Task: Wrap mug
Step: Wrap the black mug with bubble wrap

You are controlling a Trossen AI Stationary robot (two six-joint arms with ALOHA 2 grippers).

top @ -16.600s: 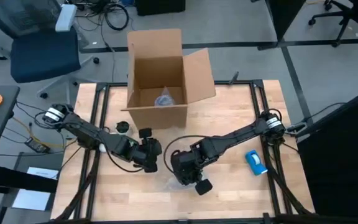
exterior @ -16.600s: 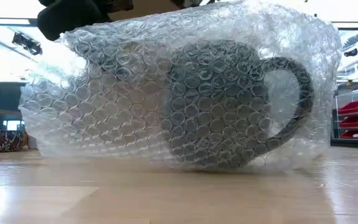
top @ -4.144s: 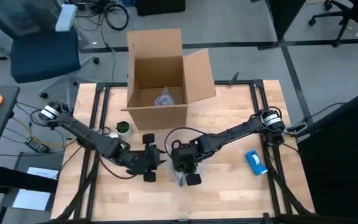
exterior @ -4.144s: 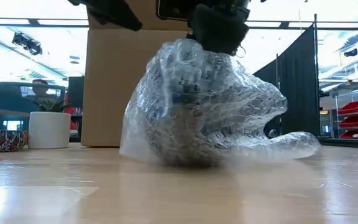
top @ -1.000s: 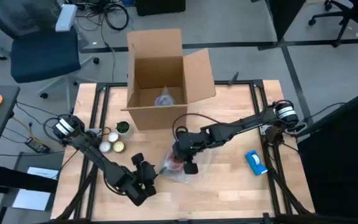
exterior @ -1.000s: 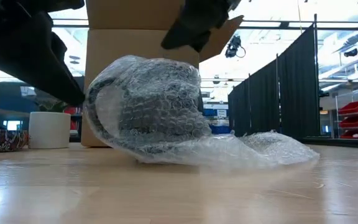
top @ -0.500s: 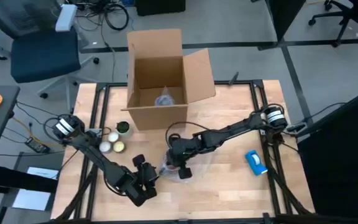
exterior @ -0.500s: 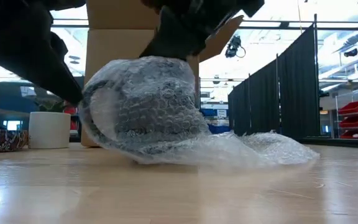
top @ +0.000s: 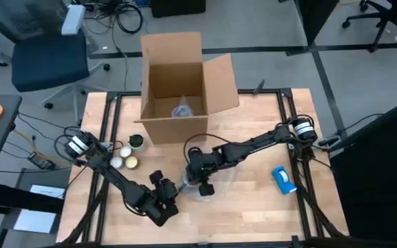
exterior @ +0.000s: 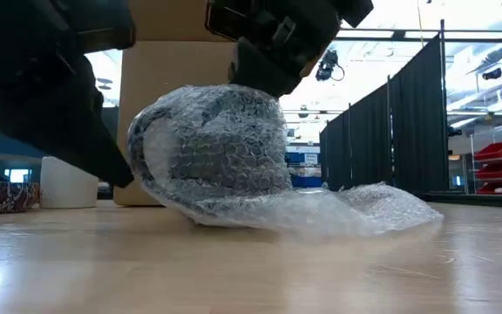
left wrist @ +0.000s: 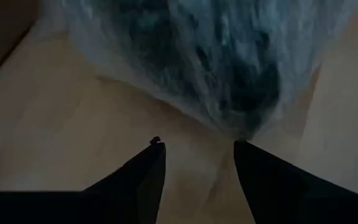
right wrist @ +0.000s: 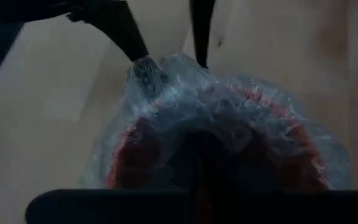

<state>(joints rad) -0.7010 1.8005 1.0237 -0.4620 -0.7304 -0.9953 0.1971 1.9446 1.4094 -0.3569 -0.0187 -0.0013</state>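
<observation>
While both arms reach toward the middle of the table, they come at it from opposite sides. One left arm stretches from its base at the table's left edge toward the near middle, ending in the left gripper held low, just left of the wrapped bundle. Its fingers stand spread apart, pointing at the bundle with bare wood between them; in the right wrist view their tips reach the edge of the wrap. One right arm runs from the right edge across to the centre and bends down, so the right gripper sits on top of the bundle. Whether its fingers are spread or pressed together cannot be told, since the wrap and the gripper's own body hide them.

One mug lies near the table's middle, inside a single sheet of bubble wrap. Through the plastic it shows dark in the low view and orange-red in the right wrist view. The wrap bulges around the mug and trails flat on the wood to the right in the low view.

One open cardboard box stands at the far side of the table, with something pale inside it. Four small round things sit on the left side of the table, near the box's front: three pale, one dark. One blue roll-like thing lies near the right edge, well apart from the mug.
</observation>
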